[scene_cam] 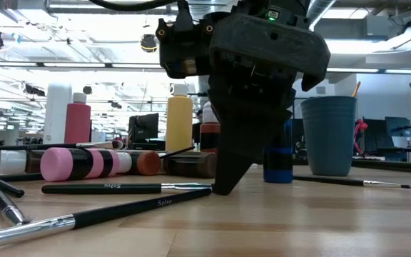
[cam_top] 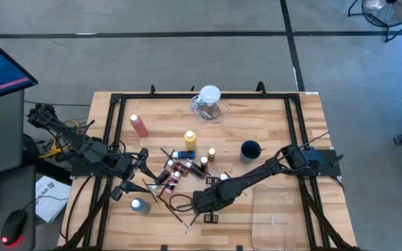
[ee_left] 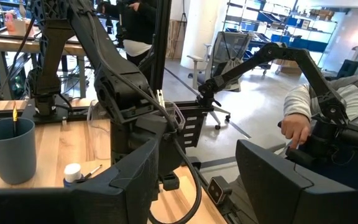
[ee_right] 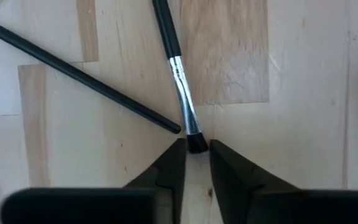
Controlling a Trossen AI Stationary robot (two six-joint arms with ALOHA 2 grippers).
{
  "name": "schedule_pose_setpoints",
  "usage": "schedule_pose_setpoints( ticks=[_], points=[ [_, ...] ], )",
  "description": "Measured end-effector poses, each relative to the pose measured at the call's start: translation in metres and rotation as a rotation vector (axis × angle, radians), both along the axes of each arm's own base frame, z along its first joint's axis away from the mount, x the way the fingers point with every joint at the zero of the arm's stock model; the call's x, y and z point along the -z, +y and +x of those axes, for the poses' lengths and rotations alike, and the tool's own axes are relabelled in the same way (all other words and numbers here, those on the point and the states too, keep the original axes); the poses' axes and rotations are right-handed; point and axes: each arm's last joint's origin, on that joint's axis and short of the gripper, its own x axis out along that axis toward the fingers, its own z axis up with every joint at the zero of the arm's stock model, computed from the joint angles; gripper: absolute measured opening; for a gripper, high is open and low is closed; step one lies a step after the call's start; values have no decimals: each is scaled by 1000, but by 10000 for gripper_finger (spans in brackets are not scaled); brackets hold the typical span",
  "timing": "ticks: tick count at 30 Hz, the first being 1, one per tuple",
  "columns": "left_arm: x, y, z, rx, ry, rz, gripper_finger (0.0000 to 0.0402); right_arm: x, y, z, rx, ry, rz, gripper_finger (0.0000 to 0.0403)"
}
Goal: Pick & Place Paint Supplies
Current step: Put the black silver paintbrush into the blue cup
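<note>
My right gripper (cam_top: 199,203) points down at the table's near middle, closing on the bristle end of a thin dark paintbrush (ee_right: 178,68). A second brush (ee_right: 79,74) lies beside it. Behind them lies a pile of small bottles (cam_top: 174,171) and brushes. A pink-red squeeze bottle (cam_top: 139,125) and a yellow one (cam_top: 190,139) stand upright farther back, and a blue bottle (scene_cam: 278,160) shows behind the gripper. My left gripper (cam_top: 135,183) hovers open at the pile's left, near a white-capped bottle (cam_top: 139,205). My right gripper is closing on the paintbrush at its dark bristle end (ee_right: 196,144), between the two fingertips (ee_right: 174,159). The fingers come from above, pointing down, with their tips at the table (scene_cam: 223,189). The brush lies flat on the wood, its handle running away from the fingers.
A blue cup (cam_top: 250,149) with a brush in it stands right of the pile. A lamp with a white top (cam_top: 209,97) sits at the far edge. A clear bin (cam_top: 274,209) lies near right. A person's hand (ee_left: 297,127) shows beyond the table.
</note>
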Motion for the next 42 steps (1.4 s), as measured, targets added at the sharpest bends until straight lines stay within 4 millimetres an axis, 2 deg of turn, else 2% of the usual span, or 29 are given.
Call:
schedule_pose_setpoints(
  ticks=[3, 5, 12, 19, 29, 33, 37, 42],
  points=[
    [0, 0, 0, 0, 0, 0, 204, 1, 0, -1, 2, 7, -4, 17],
    [0, 0, 0, 0, 0, 0, 204, 1, 0, -1, 2, 12, -4, 6],
    [0, 0, 0, 0, 0, 0, 204, 1, -1, -2, 32, 23, 2, 3],
    [0, 0, 0, 0, 1, 1, 204, -18, 0, -1, 33, 106, -5, 1],
    [0, 0, 0, -1, 3, 3, 204, -59, 2, 4, 64, 125, -14, 0],
    [2, 2, 1, -60, 19, 19, 204, -80, 2, 4, 84, 128, -11, 0],
    [13, 2, 7, -171, 76, 119, 204, -105, 0, 2, 115, 137, -36, 0],
    [27, -5, 21, -201, 95, 286, 204, -141, -7, 0, 150, 91, -85, 0]
  ],
)
